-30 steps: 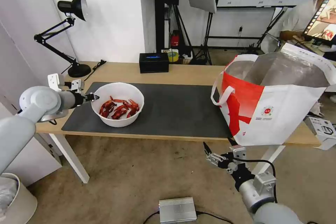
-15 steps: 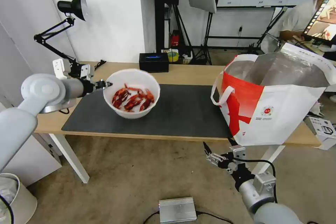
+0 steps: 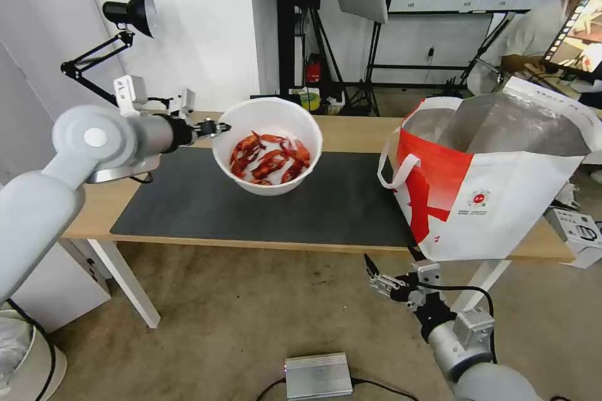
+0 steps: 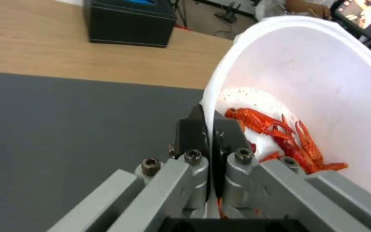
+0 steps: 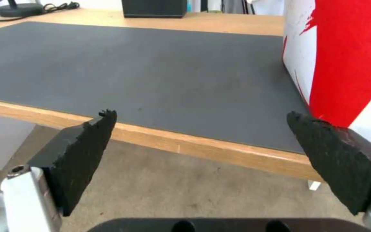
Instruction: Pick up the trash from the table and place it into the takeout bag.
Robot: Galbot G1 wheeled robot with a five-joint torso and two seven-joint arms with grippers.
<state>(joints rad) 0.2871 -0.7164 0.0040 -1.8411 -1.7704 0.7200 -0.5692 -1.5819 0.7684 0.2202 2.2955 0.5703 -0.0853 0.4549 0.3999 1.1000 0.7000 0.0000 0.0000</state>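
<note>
The trash in view is a white round bowl [image 3: 268, 120] holding red scraps [image 3: 269, 158], lifted above the dark mat and tilted. My left gripper [image 3: 216, 128] is shut on the bowl's rim [image 4: 213, 106], one finger inside and one outside. The takeout bag [image 3: 501, 188], white and red with foil lining, stands open at the table's right end. The table [image 3: 351, 128] is light wood. Below the table's front edge, in front of the bag, my right gripper [image 3: 375, 276] hangs open with nothing between its pads [image 5: 87, 145].
A black box [image 4: 129, 21] sits at the table's back edge and a black desk lamp [image 3: 128, 25] at the back left. The dark grey mat [image 3: 326, 200] covers the table's middle. A silver box [image 3: 318, 374] lies on the floor.
My left gripper has raised the bowl off the mat and carried it right, toward the bag, tilting it. The right arm has stayed still.
</note>
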